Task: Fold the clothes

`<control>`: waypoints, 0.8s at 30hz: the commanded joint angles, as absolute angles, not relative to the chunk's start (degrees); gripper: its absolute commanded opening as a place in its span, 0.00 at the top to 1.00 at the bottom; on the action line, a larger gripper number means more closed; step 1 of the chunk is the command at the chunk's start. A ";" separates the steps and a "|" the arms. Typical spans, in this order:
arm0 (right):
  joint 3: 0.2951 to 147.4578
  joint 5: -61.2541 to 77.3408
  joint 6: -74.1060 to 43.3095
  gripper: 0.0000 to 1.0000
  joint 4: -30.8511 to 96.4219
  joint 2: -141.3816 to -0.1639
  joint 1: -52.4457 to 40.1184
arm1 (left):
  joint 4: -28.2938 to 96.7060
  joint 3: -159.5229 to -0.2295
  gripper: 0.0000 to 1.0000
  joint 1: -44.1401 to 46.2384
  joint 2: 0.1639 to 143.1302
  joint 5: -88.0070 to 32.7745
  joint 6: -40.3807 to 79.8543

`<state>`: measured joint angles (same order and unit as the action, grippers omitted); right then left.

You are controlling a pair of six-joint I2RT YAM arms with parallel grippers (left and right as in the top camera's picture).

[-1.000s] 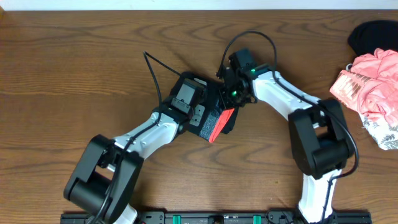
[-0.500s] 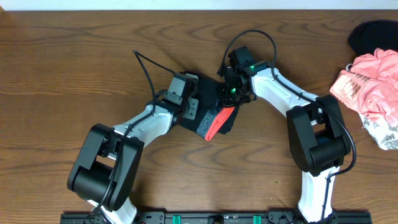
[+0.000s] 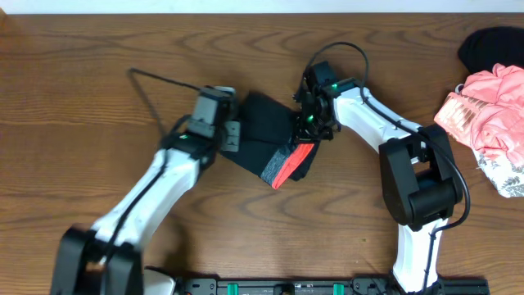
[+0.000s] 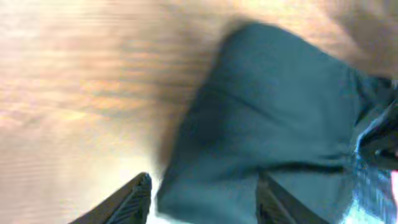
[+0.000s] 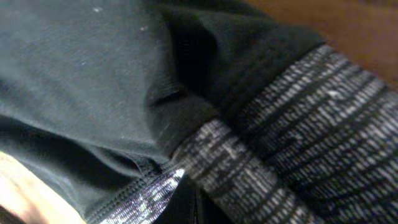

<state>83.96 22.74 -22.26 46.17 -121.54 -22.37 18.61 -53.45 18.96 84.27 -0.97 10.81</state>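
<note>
The leggings (image 3: 262, 131) sit mid-table (image 3: 98, 49) as a compact folded bundle, and my worry is that bundle springing open: the fabric looks stretchy, and if either arm drags across it when pulling away, the top layer could peel back. The left arm reaches in long from the near left; the right arm hooks over from the right, elbow bent. The left gripper (image 4: 204, 182) is lifting away above the bundle's left edge, jaws about half parted, apparently not pinching. The right gripper (image 3: 309, 129) is closed tight against the upper-right edge; whether it traps fabric I cannot tell. The coral-edged waistband (image 3: 288, 164) pokes out loose
</note>
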 commanded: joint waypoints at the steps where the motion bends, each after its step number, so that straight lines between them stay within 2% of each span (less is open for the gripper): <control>1: 79.15 13.61 -30.70 0.99 48.45 -127.24 -24.84 | 22.83 -53.82 0.45 16.19 81.25 0.19 19.38; 4: 79.00 14.26 -30.98 0.99 46.85 -127.22 -27.88 | 25.78 -53.82 0.43 13.76 79.66 -1.52 22.68; 7: 79.35 15.31 -25.74 0.99 43.46 -126.93 -29.58 | 25.93 -53.82 0.43 12.51 79.48 -6.98 22.63; 11: 81.45 15.22 -20.78 0.99 43.97 -124.49 -29.26 | 25.93 -53.82 0.43 12.45 79.50 -12.47 22.70; 15: 83.70 14.20 -18.41 0.99 44.34 -119.68 -26.92 | 25.82 -53.80 0.43 12.45 79.50 -13.08 24.21; 16: 84.27 13.41 -18.26 0.99 44.36 -118.30 -26.09 | 25.82 -53.80 0.44 12.45 79.53 -13.08 24.18; 20: 85.30 12.36 -15.38 0.98 42.98 -114.98 -22.70 | 26.00 -53.80 0.63 12.45 79.64 -13.10 25.17; 24: 85.30 12.36 -11.99 0.97 40.58 -115.44 -20.21 | 26.33 -53.39 0.69 12.45 79.88 -14.06 28.47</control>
<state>84.33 14.68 -16.43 41.41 -116.49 -21.89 25.85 -53.45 12.58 80.12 -12.58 25.74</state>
